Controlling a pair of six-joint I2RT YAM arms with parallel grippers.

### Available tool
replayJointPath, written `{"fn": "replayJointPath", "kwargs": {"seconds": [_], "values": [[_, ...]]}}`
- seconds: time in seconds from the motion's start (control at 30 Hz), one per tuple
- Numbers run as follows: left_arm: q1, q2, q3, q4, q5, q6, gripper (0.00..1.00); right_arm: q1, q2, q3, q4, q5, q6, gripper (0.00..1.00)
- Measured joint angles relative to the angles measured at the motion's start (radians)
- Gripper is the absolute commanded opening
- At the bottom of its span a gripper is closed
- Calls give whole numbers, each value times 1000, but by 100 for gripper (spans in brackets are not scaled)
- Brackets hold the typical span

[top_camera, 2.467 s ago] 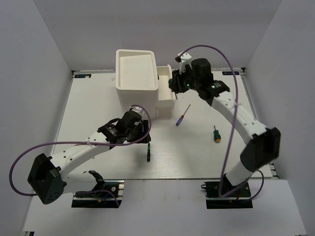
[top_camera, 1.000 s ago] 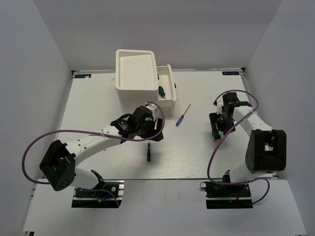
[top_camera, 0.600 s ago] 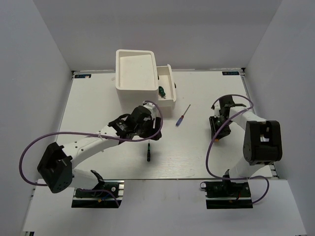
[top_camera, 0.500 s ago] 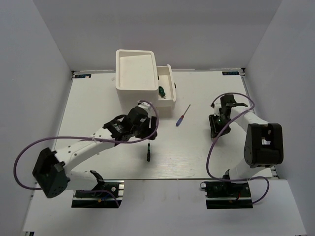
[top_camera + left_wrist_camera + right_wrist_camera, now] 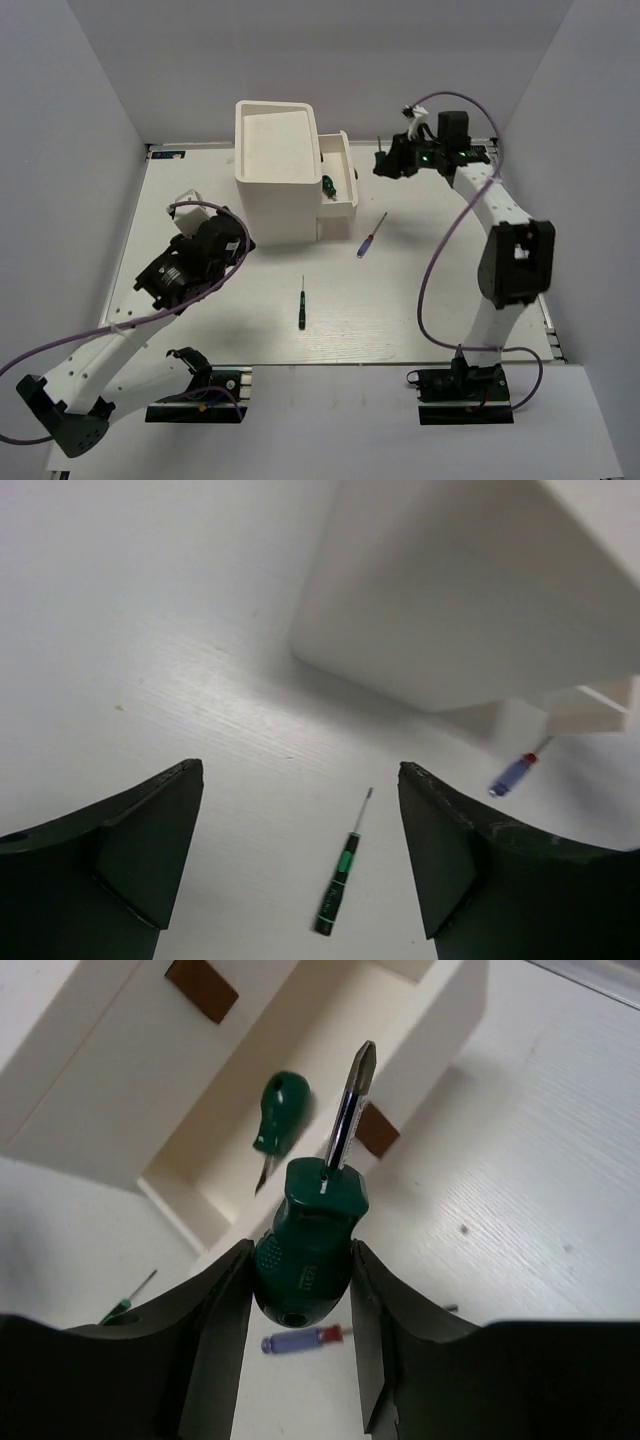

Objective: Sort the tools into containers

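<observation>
One white table [image 5: 200, 190] fills the middle of the top view; on it, upper centre, stands one tall white cabinet [image 5: 275, 170] with a sunken tray on top; two white arms rise from the bottom edge, the left arm [image 5: 130, 325] bent toward the middle left, the right arm [image 5: 495, 215] reaching to the upper right, each trailing one of two purple cables [image 5: 437, 262]; one drawer [image 5: 345, 200] stands pulled out on the cabinet's right side, and shadowed table shows just beneath it in the frame; two brown tabs [image 5: 203, 985] show on the white fronts in the right wrist view; the left gripper [image 5: 298, 768] hangs with its dark fingers spread wide and nothing between them, above bare table near the cabinet's lower left corner; the right gripper [image 5: 301, 1260] is clamped on one stubby green screwdriver [image 5: 308, 1230], shaft pointing up the frame across the drawer's wall, and in the top view it sits just right of the open drawer, apart from it; four screwdrivers show in all; a second stubby green screwdriver [image 5: 278, 1125] lies inside the open drawer; one blue and red screwdriver [image 5: 371, 236] lies on the table right of the drawer; one thin black screwdriver [image 5: 302, 305] with a green band lies lower centre, well apart from both grippers.
</observation>
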State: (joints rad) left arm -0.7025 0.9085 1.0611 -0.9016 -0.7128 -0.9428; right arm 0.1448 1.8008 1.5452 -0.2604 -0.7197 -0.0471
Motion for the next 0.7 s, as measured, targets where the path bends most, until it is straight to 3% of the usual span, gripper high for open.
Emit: {"fn": "replayJointPath", "kwargs": {"seconds": [0.23,0.33,0.43,0.47,0.53,0.7], "values": [[145,79,-21,-32,34,-21,89,142,341,439,-10,13,93,0],[214,132,21,-21,59,7,91,182,399,540,-19,32,102,0],[304,172,71,7,99,48,91,209,404,551,-36,56,103,16],[333,184,88,13,111,63,91,214,404,551,-40,63,103,29],[400,210,127,32,150,97,91,219,404,544,-48,76,99,39],[555,296,253,76,256,177,92,215,404,519,-77,97,86,90]]}}
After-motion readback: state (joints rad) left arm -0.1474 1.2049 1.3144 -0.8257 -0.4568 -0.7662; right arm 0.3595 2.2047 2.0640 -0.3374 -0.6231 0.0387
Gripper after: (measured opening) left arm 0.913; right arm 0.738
